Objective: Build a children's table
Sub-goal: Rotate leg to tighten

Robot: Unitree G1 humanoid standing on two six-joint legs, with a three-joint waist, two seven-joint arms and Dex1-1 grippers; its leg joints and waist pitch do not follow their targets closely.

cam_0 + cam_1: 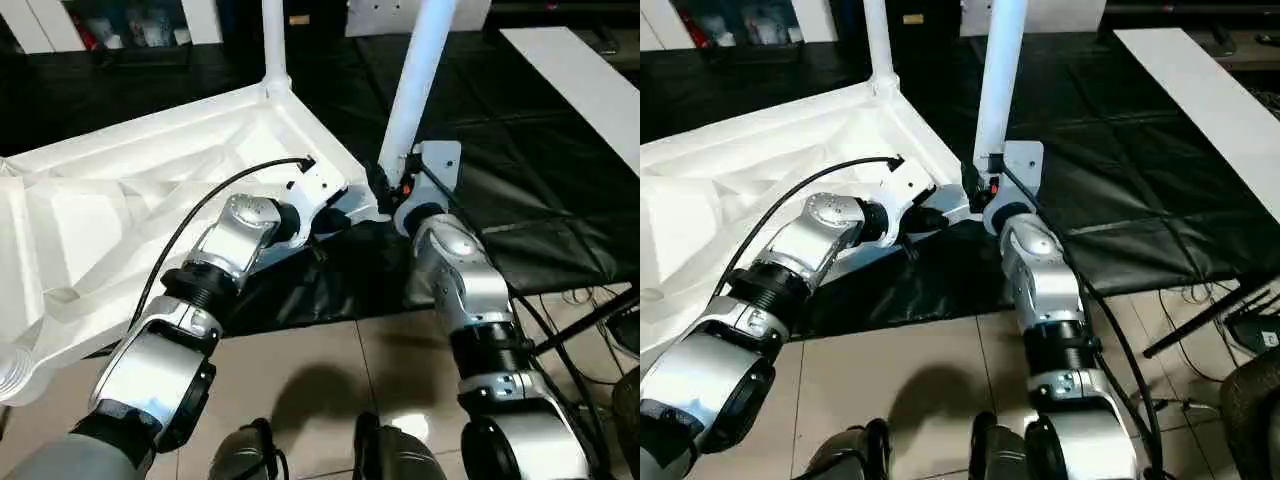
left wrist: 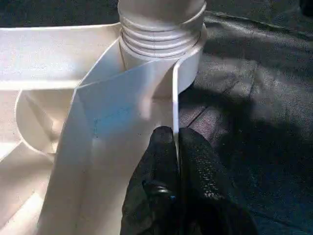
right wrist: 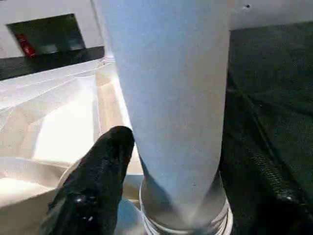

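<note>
The top (image 1: 150, 190) lies underside up on the black mat (image 1: 1120, 180). The left claw (image 2: 175, 142) is clamped on its thin rim, just below the corner socket. The right claw (image 3: 171, 161) grips the upright leg (image 1: 415, 85) standing in that socket.

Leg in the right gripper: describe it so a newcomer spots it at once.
Find the upside-down white table top lying on the black mat. Two white legs stand up from its corners. The one meant is the nearer leg, leaning slightly, with the right gripper clamped at its base; the far leg stands alone.
</note>
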